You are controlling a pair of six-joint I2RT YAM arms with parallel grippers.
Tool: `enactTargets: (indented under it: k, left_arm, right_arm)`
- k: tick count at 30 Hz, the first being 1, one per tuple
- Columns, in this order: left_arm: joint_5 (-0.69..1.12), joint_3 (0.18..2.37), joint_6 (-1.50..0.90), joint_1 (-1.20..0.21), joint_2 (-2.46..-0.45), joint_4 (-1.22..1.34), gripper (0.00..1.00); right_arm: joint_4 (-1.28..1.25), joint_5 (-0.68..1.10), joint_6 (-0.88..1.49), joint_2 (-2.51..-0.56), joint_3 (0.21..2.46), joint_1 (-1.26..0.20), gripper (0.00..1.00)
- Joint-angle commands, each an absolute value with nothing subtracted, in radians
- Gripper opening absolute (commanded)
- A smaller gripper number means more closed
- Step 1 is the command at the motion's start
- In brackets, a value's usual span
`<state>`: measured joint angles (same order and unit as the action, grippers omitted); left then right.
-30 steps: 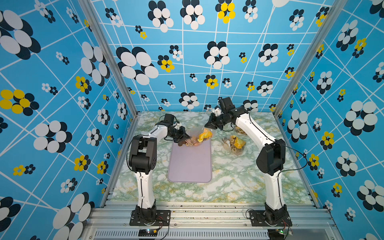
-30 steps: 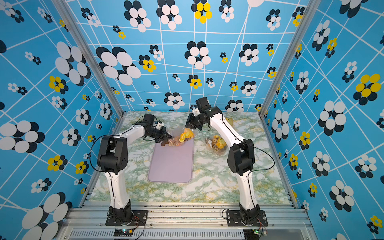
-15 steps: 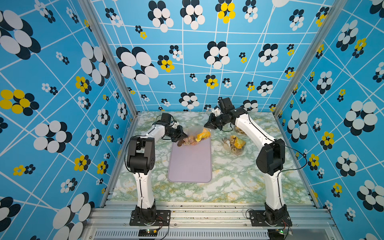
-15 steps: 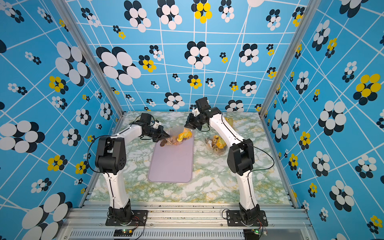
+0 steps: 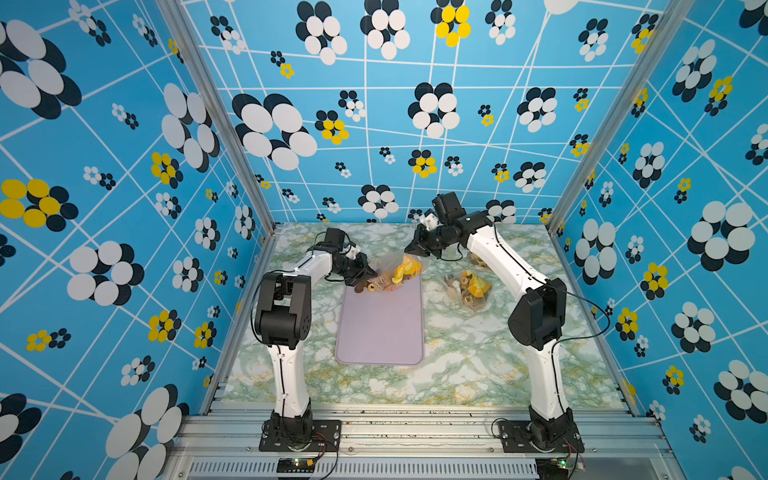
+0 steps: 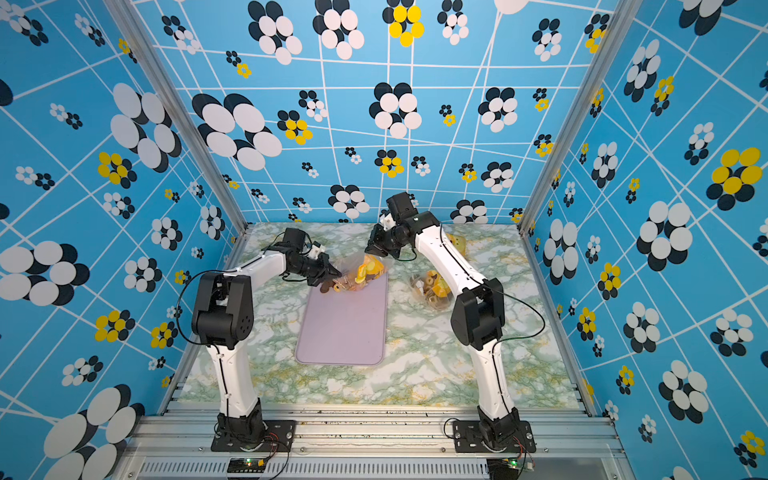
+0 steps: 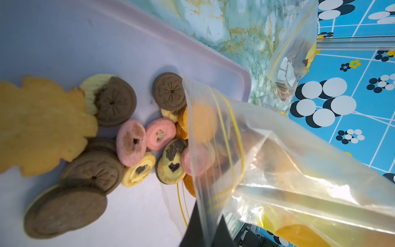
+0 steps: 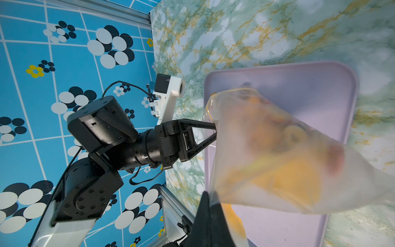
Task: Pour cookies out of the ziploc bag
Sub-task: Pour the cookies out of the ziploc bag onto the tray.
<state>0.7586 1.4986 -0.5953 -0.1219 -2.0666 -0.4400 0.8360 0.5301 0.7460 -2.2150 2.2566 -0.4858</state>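
Slanting mouth-down, the ziploc bag [image 5: 390,266] opens onto cookies [image 7: 131,142] on the tray [image 5: 380,328].

The bag [image 5: 398,268] is clear plastic with a yellow zip line. It is lifted and tilted over the far edge of the tray [image 5: 380,332], and its open mouth points down toward the tray's far left corner. The cookies [image 7: 131,142] are small and round: dark brown, pink, and pale yellow with dark hearts. Some lie in a loose pile at the mouth, partly overlapping. Other cookies, orange and pink, are inside the bag.
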Motion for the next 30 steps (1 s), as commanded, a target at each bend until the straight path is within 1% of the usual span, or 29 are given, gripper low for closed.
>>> enactTargets:
  k: [1,8,14,20,22,27,30]
  left_arm:
    - [0.728,1.477,-0.598,-0.115,-2.087,-0.453,0.00]
    - [0.732,1.468,-0.599,-0.117,-2.088,-0.449,0.00]
    - [0.733,1.468,-0.598,-0.116,-2.086,-0.445,0.00]
    - [0.740,1.462,-0.603,-0.119,-2.085,-0.436,0.00]
    - [0.741,1.460,-0.603,-0.120,-2.085,-0.436,0.00]
    - [0.740,1.462,-0.600,-0.120,-2.085,-0.442,0.00]
    - [0.740,1.461,-0.600,-0.120,-2.083,-0.441,0.00]
  right_arm:
    - [0.898,0.535,0.728,-2.241,2.378,-0.508,0.00]
    - [0.974,0.494,0.672,-2.299,2.385,-0.518,0.00]
    - [1.018,0.496,0.671,-2.309,2.481,-0.532,0.00]
    - [0.967,0.480,0.656,-2.297,2.317,-0.528,0.00]
    - [0.975,0.495,0.663,-2.312,2.335,-0.533,0.00]
    - [1.044,0.479,0.655,-2.326,2.481,-0.551,0.00]
    - [1.026,0.457,0.635,-2.315,2.401,-0.548,0.00]
